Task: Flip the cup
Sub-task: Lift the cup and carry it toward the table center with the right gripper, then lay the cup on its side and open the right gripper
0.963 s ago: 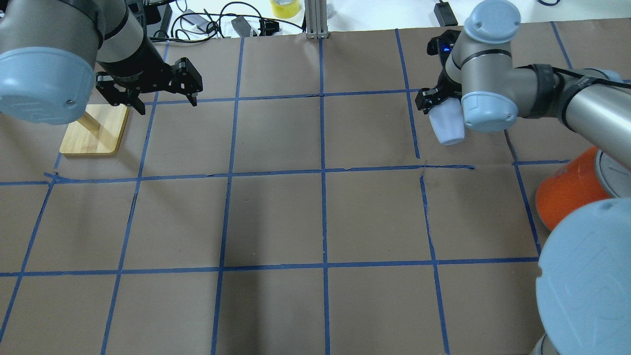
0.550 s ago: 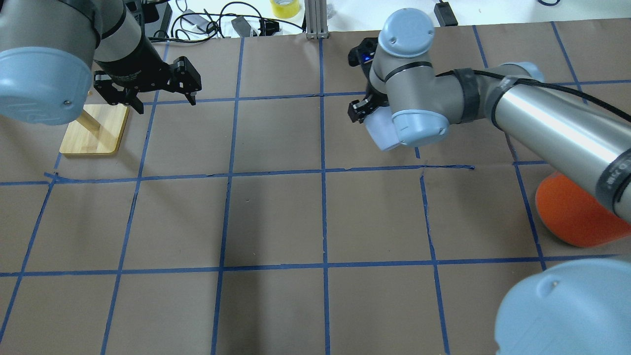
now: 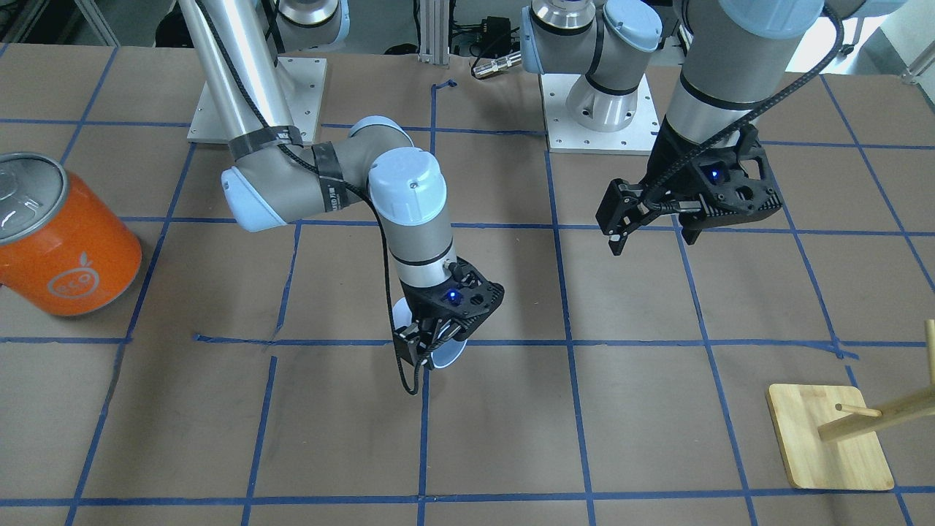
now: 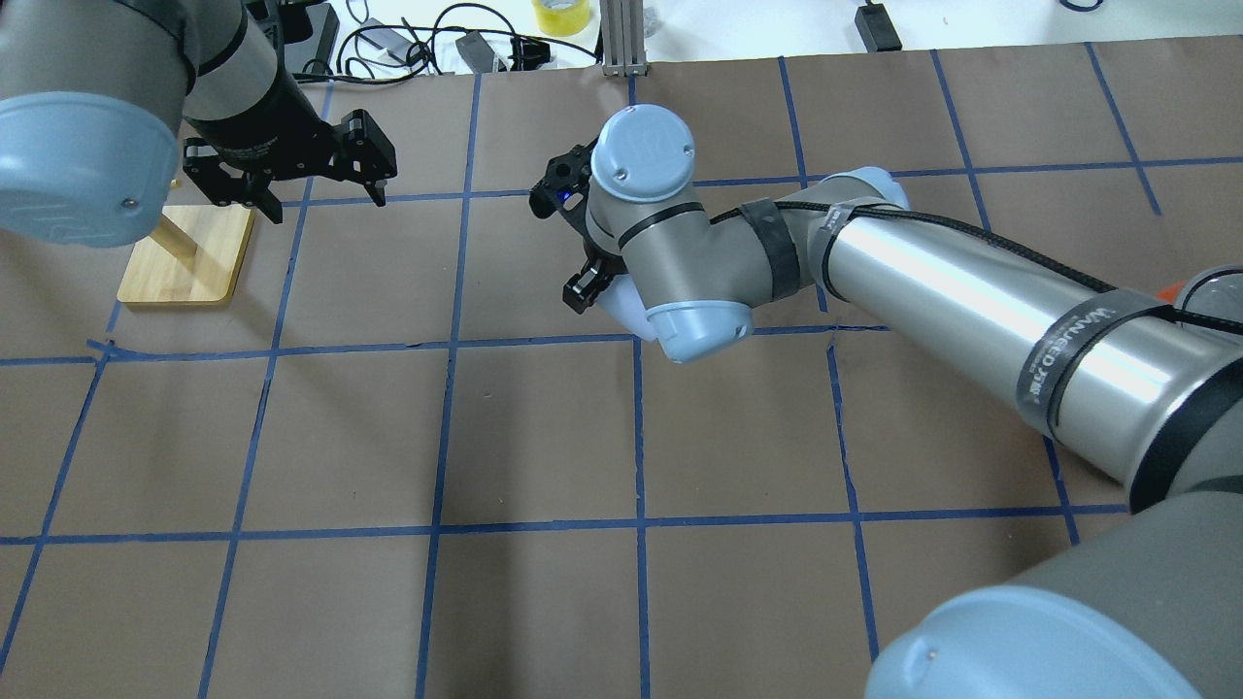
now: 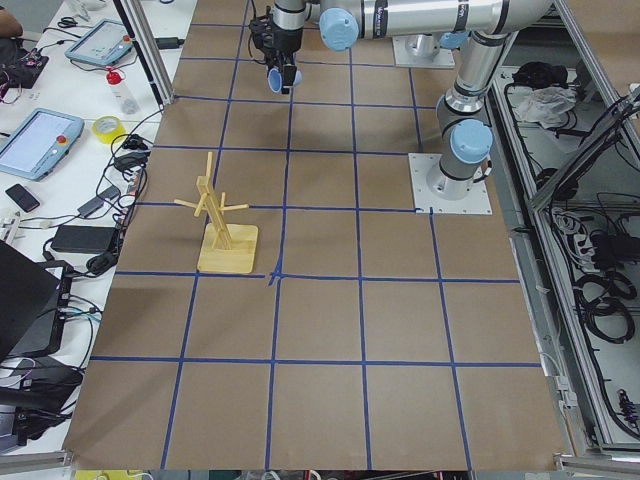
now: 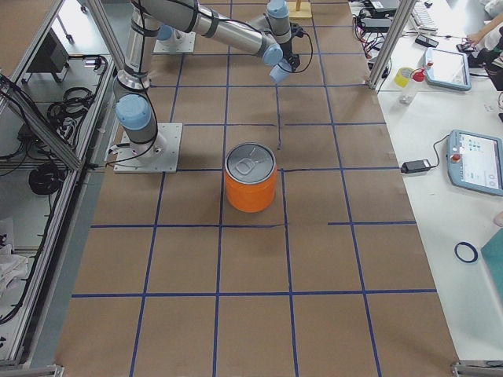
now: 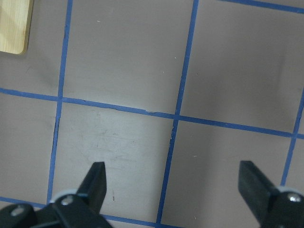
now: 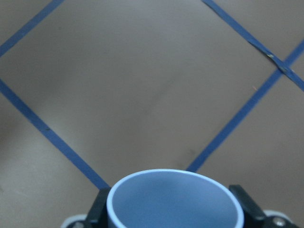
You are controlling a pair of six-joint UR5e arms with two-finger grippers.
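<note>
Overhead exterior shows my right claw (image 4: 586, 291) clamped on the cup (image 4: 621, 306), held above the brown table (image 4: 544, 427) near its middle, just beyond the central tape cross. My left claw (image 4: 325, 202) hangs wide open at far left.

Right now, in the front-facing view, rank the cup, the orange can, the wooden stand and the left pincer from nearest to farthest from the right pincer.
1. The cup: held in the right pincer itself.
2. The left pincer: toward the robot's left, open.
3. The orange can: at the robot's right table end.
4. The wooden stand: farthest, at the robot's left end.
</note>
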